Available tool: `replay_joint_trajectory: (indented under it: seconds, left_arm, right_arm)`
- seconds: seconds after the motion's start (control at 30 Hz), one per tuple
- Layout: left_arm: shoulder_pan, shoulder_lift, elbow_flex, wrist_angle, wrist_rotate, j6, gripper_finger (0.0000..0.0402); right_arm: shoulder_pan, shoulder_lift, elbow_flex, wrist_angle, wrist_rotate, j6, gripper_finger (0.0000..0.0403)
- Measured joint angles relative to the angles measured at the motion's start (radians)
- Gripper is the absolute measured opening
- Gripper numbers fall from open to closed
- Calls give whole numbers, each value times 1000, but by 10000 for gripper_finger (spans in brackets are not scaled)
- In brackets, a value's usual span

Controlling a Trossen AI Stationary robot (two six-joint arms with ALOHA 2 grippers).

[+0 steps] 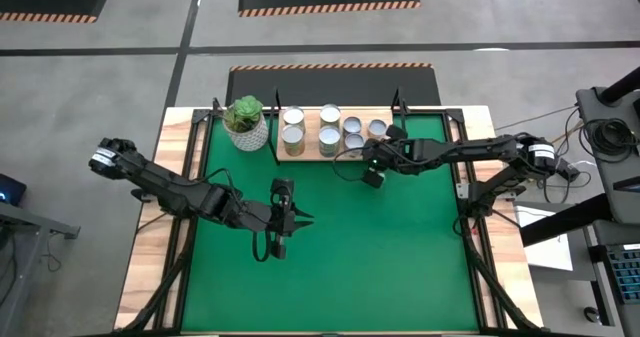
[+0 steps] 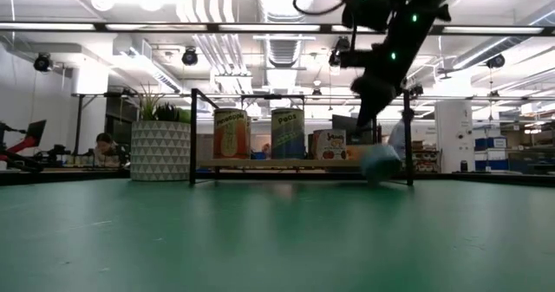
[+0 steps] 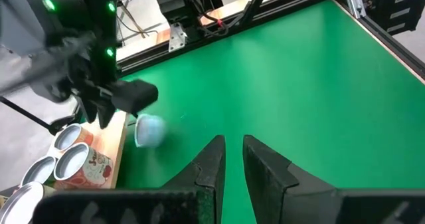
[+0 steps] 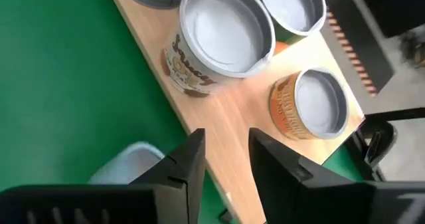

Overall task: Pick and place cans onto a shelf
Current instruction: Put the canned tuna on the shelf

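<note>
While the low view looks past the table into a workshop room with ceiling lights and ducts, the high view shows a green mat [image 1: 380, 257] framed by pale wood on a grey floor. At the mat's far edge lies the shelf [image 1: 310, 149], carrying seven upright cans [image 1: 329, 115], long axes vertical and silvery tops upward. An eighth can [image 3: 149, 129] is in motion just beside the shelf's front edge, too blurred for its axis to be told. Above it hangs the right gripper [image 4: 226, 134], fingers slightly apart with nothing between them. At mid-mat waits the left gripper [image 3: 232, 139], a narrow gap between its fingers, holding nothing. Left of the shelf, a white pot [image 1: 247, 132] holds a green plant.
</note>
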Motion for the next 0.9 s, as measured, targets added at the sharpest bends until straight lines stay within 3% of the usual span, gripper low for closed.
replay_joint_trajectory:
  seconds: [0.13,0.3,0.37,0.53,0.63,0.9]
  left_arm:
    - [0,0,0,-11,0,0,36]
    - [0,0,0,-10,0,0,36]
    - [0,0,0,-11,0,0,36]
    - [0,0,0,-11,0,0,36]
    - [0,0,0,-11,0,0,36]
    - [0,0,0,-10,0,-5,36]
  right_arm:
    - [20,-31,68,-97,-75,32,100]
    - [63,-55,93,-135,-376,28,69]
    - [99,-60,76,-136,-437,29,54]
    - [189,-63,-12,-153,-445,94,25]
    - [221,-63,-56,-158,-443,165,31]
    - [227,-69,-80,-272,-399,352,138]
